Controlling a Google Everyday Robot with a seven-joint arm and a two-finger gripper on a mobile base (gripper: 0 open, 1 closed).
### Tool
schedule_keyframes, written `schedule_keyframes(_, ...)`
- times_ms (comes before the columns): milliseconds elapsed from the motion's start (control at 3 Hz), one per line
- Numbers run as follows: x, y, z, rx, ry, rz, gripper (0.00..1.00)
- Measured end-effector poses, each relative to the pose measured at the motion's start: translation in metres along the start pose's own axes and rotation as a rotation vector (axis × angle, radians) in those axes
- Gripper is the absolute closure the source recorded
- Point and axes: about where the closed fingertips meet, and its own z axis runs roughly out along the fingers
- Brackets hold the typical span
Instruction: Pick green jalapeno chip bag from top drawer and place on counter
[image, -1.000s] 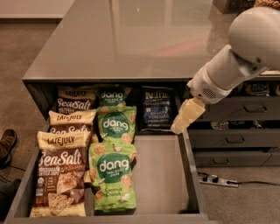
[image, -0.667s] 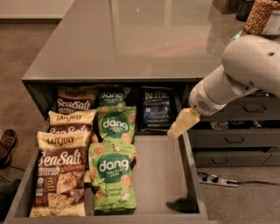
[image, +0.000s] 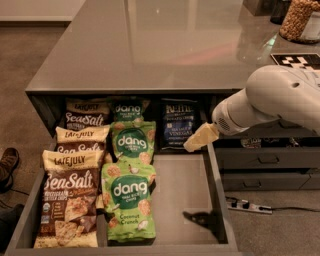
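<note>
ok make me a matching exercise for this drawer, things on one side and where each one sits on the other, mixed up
Things
1. gripper
2. green jalapeno chip bag
3. Sea Salt bags
4. dang bags

Places
A. left row of the top drawer
B. middle row
C. at the back, right of the middle row
D. over the right rear, just right of the green jalapeno chip bag

Pairs: 1-D, 2-C, 3-A, 4-B

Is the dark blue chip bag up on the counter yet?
No, the dark blue chip bag stands at the back of the top drawer, with the gripper just right of it.
</note>
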Motion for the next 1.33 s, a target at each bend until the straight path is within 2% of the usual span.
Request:
schedule_keyframes(333,0.0,0.0,0.0,0.0,0.0,0.0,0.0)
schedule_keyframes(667,-0.018,-0.005,0.028,0.011,-0.024,0.03,0.0)
schedule_keyframes(1000,-0.069,-0.025,0.1,0.039,-0.093,0.117,0.0)
schedule_keyframes(1333,-0.069,-0.025,0.1,0.039,-0.093,0.117,0.0)
